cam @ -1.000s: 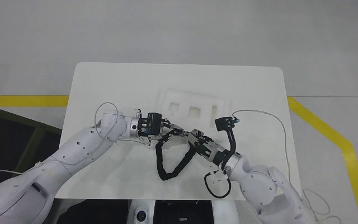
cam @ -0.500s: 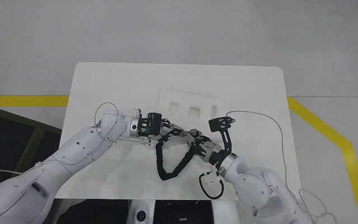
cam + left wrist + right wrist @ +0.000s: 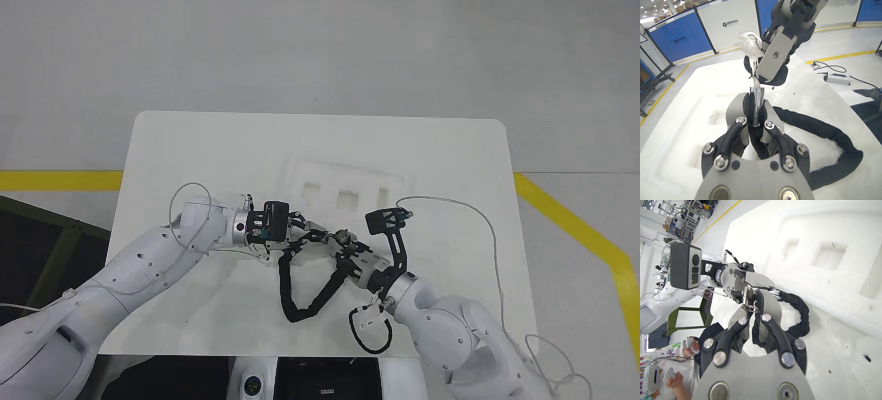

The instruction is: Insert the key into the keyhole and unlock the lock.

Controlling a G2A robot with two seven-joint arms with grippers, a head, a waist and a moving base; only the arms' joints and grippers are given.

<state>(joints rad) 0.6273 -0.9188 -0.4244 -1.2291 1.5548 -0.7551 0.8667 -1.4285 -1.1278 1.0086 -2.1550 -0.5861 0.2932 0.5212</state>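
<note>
Left gripper (image 3: 755, 96) clamped on lock (image 3: 757, 106) chrome cylinder, held over counter (image 3: 200, 150). Right gripper (image 3: 752, 303) pinched on key (image 3: 750, 45) head. I see key tip meeting cylinder end at keyhole, most of blade exposed. Lock's black cable (image 3: 829, 132) loops down onto counter, near foam tray (image 3: 345, 168).

A dark logo with a short wordmark is printed near the middle of the white perforated partition panel (image 3: 730, 24). The same mark sits mid-face on the blue perforated partition panel (image 3: 680, 39) beside it.
</note>
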